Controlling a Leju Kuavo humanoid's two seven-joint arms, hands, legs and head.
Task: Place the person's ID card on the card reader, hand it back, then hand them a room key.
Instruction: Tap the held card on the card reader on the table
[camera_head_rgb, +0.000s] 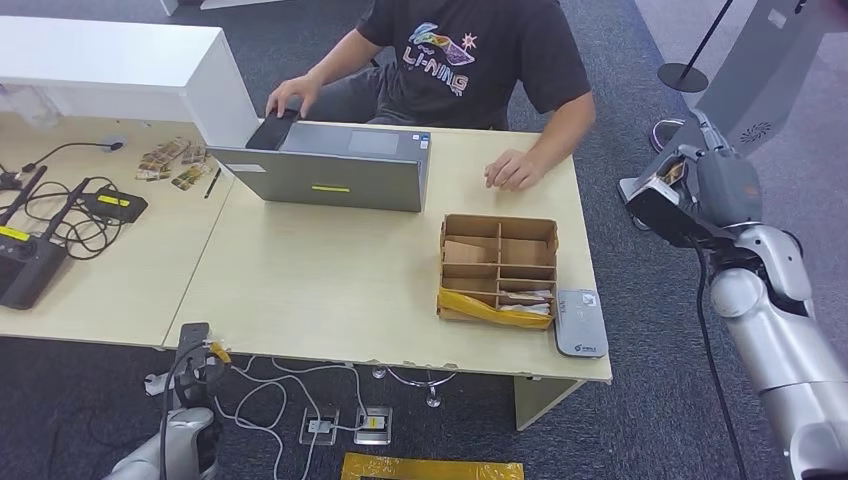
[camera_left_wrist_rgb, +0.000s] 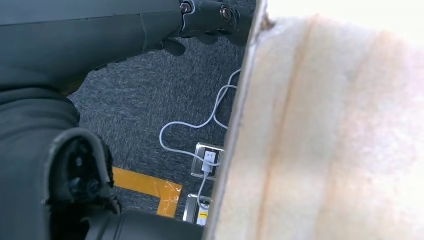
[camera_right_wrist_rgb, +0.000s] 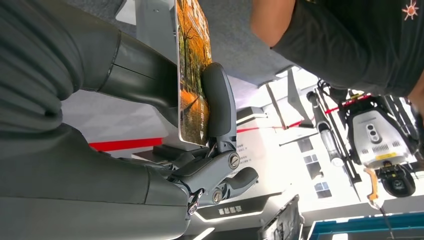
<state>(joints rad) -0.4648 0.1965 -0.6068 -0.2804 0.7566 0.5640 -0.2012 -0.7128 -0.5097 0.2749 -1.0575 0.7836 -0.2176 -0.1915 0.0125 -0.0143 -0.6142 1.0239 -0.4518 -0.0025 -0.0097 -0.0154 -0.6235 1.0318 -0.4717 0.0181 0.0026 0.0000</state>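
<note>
matt pale wood table (camera_head_rgb: 330, 290), brown cardboard box (camera_head_rgb: 498, 262), glossy card (camera_right_wrist_rgb: 192, 75)

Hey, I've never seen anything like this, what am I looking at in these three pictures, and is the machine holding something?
This is a humanoid robot standing at a light wooden desk, facing a seated person in a dark printed T-shirt.

The wide picture comes from a camera on the robot's head, looking down. On the desk lie a grey laptop, a brown cardboard divider box and, beside it, a flat grey card reader.

The other two pictures come from cameras at the robot's wrists, so they look tilted. The left one looks past the desk's edge at carpet and cables, with the left robot hand low beside the desk; whether it holds anything is unclear.

The right robot hand is raised and pinches a thin card printed with an orange autumn scene.
</note>
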